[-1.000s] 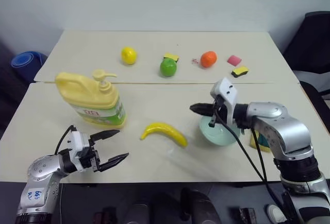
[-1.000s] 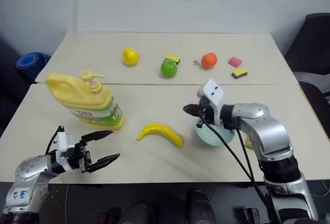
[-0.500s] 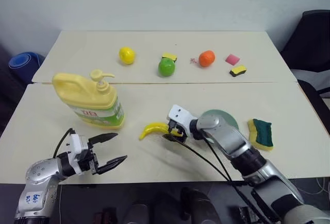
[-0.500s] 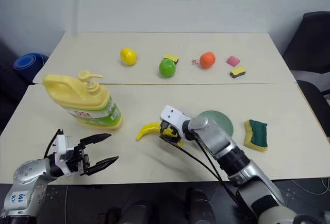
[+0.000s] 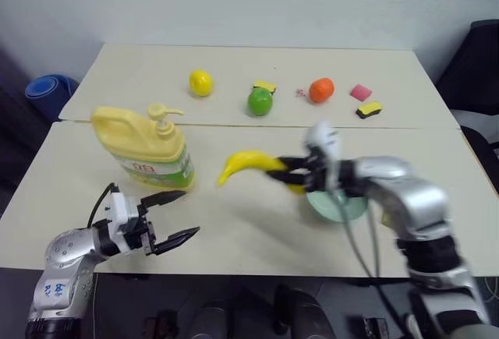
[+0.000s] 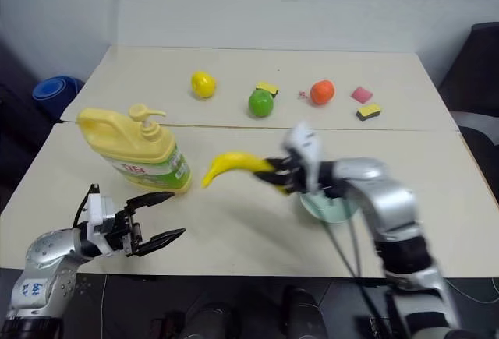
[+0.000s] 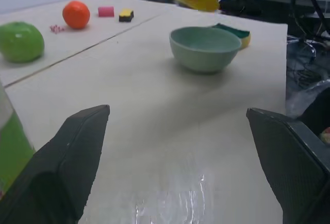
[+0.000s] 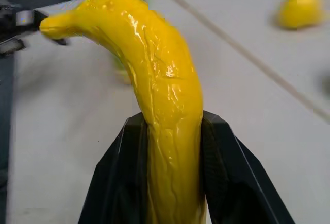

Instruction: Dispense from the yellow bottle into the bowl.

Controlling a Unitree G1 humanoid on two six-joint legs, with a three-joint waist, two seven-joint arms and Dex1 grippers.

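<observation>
The yellow bottle (image 5: 144, 148) stands upright on the left of the near table, pump top pointing right. In front of it my left gripper (image 5: 189, 213) hovers open and empty, pointing right. The pale green bowl (image 7: 205, 48) sits right of centre, partly covered by my right arm in the head views (image 5: 339, 208). My right gripper (image 5: 290, 174) is shut on a yellow banana (image 5: 245, 161), held in the air just left of the bowl. In the right wrist view the banana (image 8: 165, 95) rises between the black fingers (image 8: 121, 177).
On the far table lie a lemon (image 5: 201, 82), a green fruit (image 5: 260, 101), an orange (image 5: 321, 90), a pink block (image 5: 360, 92) and two small yellow-black sponges (image 5: 369, 109). A green-yellow sponge (image 7: 234, 30) lies to the right of the bowl. A seam separates the two tables.
My right gripper dropped from over the bowl to the banana on the table, closed on it and has lifted it up and to the right. The left gripper stays open.
</observation>
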